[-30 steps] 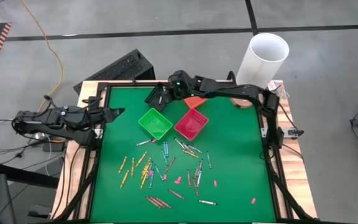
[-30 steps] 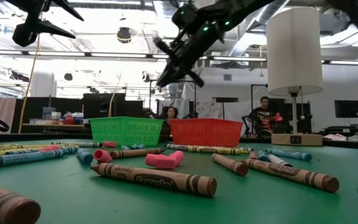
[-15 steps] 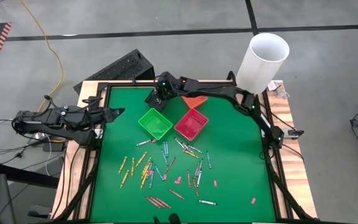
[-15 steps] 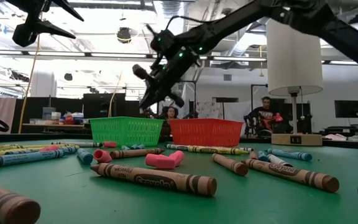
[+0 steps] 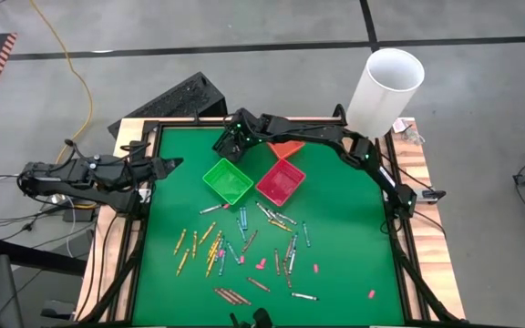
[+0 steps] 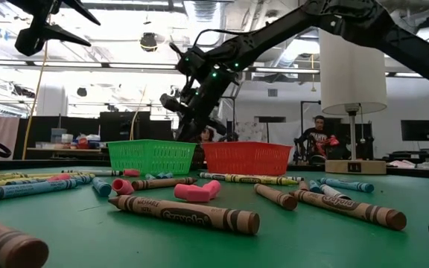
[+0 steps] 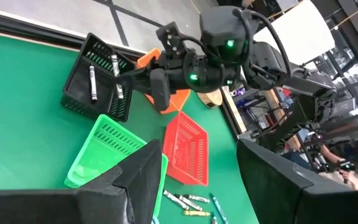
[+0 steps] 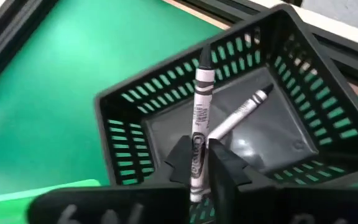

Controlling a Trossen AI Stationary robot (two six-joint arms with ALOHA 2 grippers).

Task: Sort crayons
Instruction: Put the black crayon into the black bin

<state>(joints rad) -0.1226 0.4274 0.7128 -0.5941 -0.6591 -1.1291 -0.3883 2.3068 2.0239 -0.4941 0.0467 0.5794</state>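
Drop-off step: the right hand hangs over the black bin, fingers clamped on a grey crayon, perhaps loosening. Next, release it inside. The left hand, fingers apart, waits well away from the bin.

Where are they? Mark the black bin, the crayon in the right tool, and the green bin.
black bin [image 8: 166, 93], right wrist view, its slatted wall.
crayon in the right tool [image 8: 201, 106], right wrist view, its paper wrapper.
green bin [image 5: 227, 180], high view, its floor.

the grey crayon has its lower end hidden between the right gripper fingers.
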